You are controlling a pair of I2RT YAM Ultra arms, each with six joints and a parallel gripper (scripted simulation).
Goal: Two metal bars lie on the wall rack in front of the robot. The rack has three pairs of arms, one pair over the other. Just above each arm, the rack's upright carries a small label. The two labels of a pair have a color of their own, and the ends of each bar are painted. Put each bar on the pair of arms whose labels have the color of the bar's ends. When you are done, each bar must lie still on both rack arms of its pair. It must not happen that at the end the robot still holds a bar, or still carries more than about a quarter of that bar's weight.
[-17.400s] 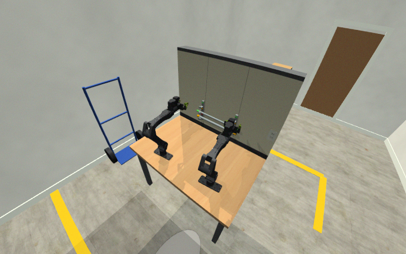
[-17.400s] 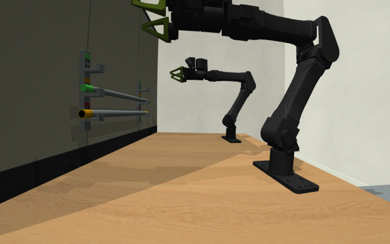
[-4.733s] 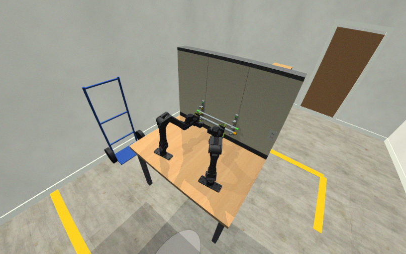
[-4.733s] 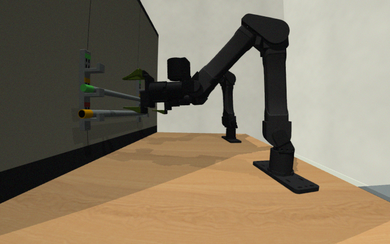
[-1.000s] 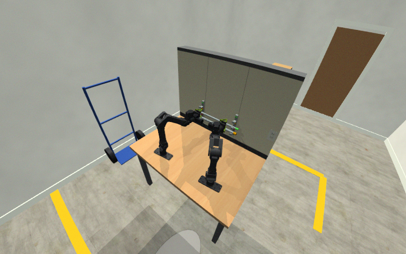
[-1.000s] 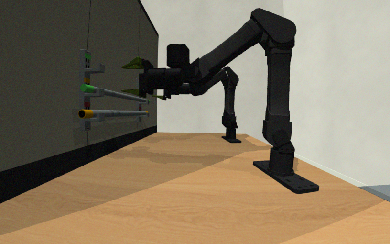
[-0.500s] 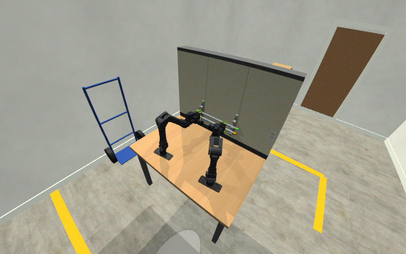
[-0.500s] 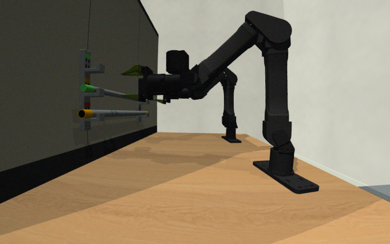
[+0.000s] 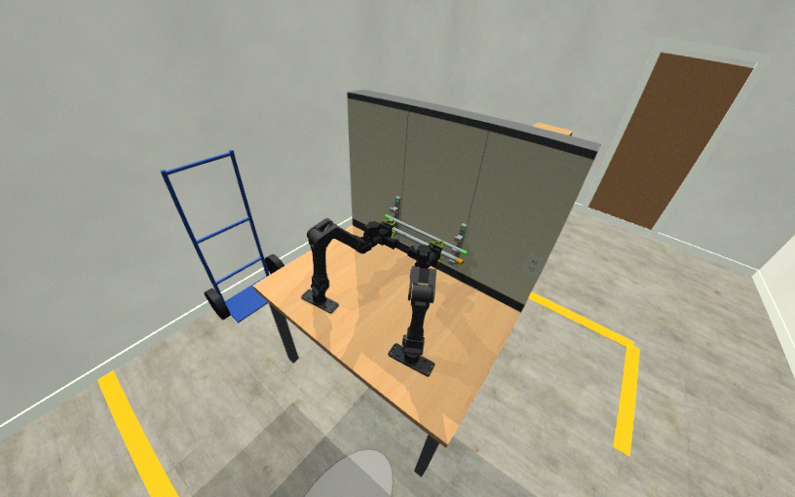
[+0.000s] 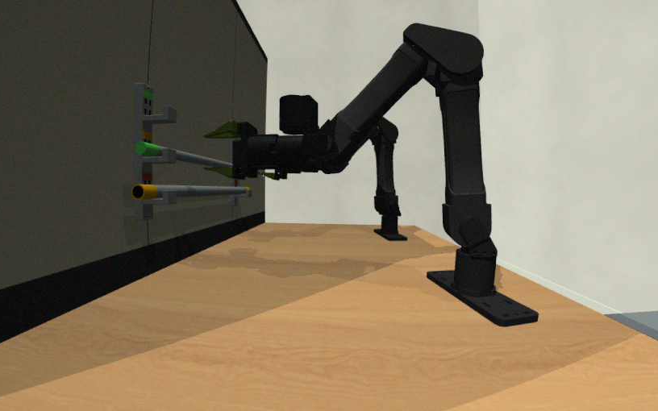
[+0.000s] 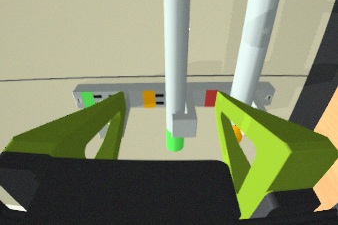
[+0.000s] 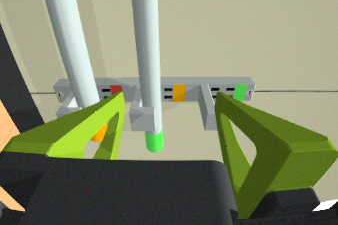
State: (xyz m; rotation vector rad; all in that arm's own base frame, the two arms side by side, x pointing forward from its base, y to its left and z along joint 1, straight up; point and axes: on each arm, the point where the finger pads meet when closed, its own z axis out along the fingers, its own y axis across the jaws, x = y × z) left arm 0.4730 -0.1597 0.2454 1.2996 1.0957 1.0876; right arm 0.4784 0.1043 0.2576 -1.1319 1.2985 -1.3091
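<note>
The wall rack has green labels at the top, orange in the middle and red at the bottom. The green-ended bar lies on the middle arms. The orange-ended bar lies on the bottom arms. The top arms are bare. My left gripper and right gripper are open, fingers one above and one below the green-ended bar just inboard of each upright, not touching it. The exterior view shows the nearer gripper so; the other is hidden.
The rack hangs on a grey panel wall with a black strip along its foot, at the back edge of the wooden table. A blue hand truck stands on the floor beside the table.
</note>
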